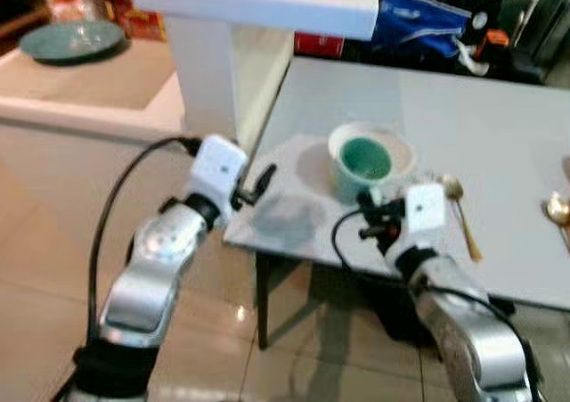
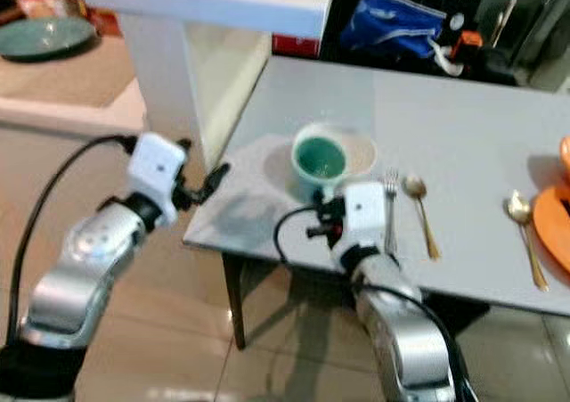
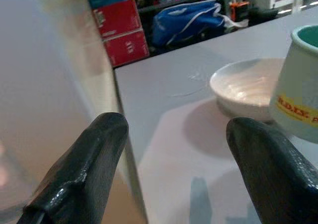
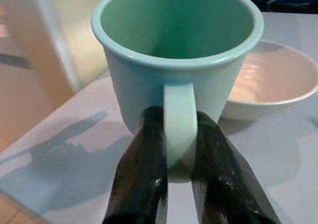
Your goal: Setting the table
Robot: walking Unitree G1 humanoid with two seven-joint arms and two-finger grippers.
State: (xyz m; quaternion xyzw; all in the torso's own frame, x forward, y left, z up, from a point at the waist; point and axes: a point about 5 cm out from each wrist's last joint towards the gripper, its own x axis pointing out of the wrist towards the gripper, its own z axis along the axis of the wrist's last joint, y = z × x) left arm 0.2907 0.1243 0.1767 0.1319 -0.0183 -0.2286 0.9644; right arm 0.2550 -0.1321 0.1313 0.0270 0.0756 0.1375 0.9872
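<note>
- Table (image 1: pixel 499 126) carried a white bowl (image 1: pixel 399 149), fork and spoons.
- Mug (image 4: pixel 179 70) stood beside the bowl, near the table's corner.
- Risk: mug could tip or strike the bowl if the thin handle slipped.
- Right gripper (image 4: pixel 171 177) pinched that handle.
- Left gripper (image 3: pixel 179 172) hung spread, empty.

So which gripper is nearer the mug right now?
Right. The right gripper is shut on the handle of the mug. The left gripper is open, apart from the mug, over the table's corner on the robot's left.
</note>
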